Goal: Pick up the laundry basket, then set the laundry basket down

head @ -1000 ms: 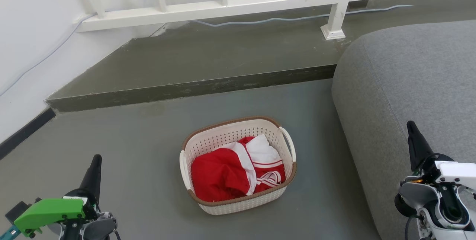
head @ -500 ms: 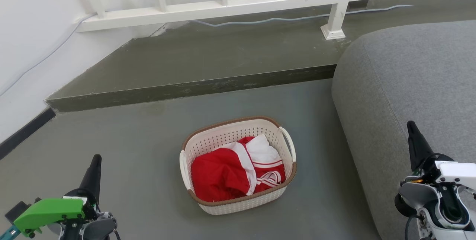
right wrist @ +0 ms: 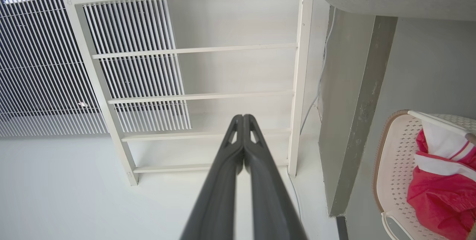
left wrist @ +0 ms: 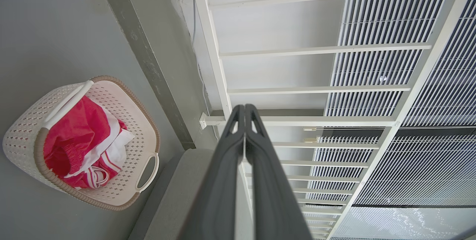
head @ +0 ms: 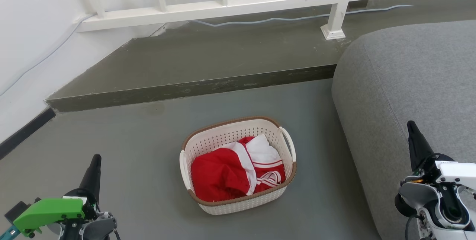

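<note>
The laundry basket (head: pixel 223 136) stands on the grey floor in the middle of the head view, cream-white and perforated with a brown rim and white side handles. Red and white clothes (head: pixel 234 169) lie inside it. My left gripper (head: pixel 96 159) is shut at the lower left, well apart from the basket, holding nothing. At the lower right my right gripper (head: pixel 410 124) is shut too, over the sofa's edge and away from the basket. The left wrist view shows the basket (left wrist: pixel 137 121) left of my closed fingers (left wrist: pixel 230 165). The basket (right wrist: pixel 394 158) sits at the right edge of the right wrist view.
A grey sofa (head: pixel 409 80) fills the right side, close to the basket. A raised concrete step (head: pixel 193 87) runs across behind the basket, with a white railing (head: pixel 223 7) and a cable (head: pixel 260 19) beyond. A white wall stands at the left.
</note>
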